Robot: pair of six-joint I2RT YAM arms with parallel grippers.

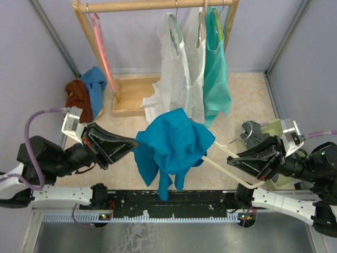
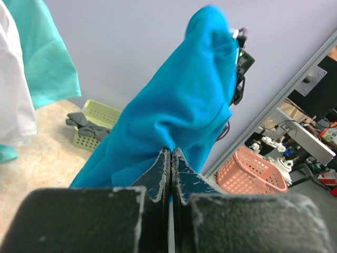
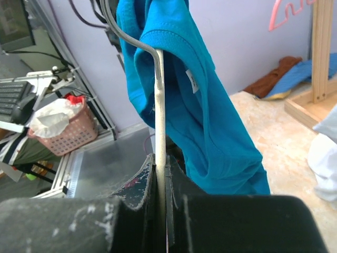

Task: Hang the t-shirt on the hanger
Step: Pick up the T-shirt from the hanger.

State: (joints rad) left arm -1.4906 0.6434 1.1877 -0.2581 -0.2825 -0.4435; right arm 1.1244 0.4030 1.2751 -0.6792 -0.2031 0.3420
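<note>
**Item: t-shirt.** Deep teal, short-sleeved. It hung bunched in mid-air at the centre of the scene, between the two arms and clear of the table. It was draped over the left end of the hanger, with loose folds trailing toward the near edge.

**Item: hanger.** Thin and cream. Its long axis ran slantwise from near right to far left, with the left end buried in the cloth. In the right wrist view the wire hook curved up beside the collar band, and the white label showed just below it.

**Item: right gripper.** Clenched on the hanger's bare cream arm, just right of the bunched cloth. The rod passed straight out between the closed jaws.

**Item: left gripper.** Jaws pressed together at the shirt's left edge. Teal fabric rose directly from the tips, so it appeared to be pinching a fold there.

**Governing relation.** The shirt lay directly right of the left gripper and left of the right one, strung along the hanger's axis. The left arm was the one on the cloth. The uncovered stretch of hanger lay wholly on the right.

**Assessment.** The task looked part done, as the garment was heaped on one end rather than spread over both shoulders. The next move would probably need the cloth and rod drawn against each other along that slant.
</note>
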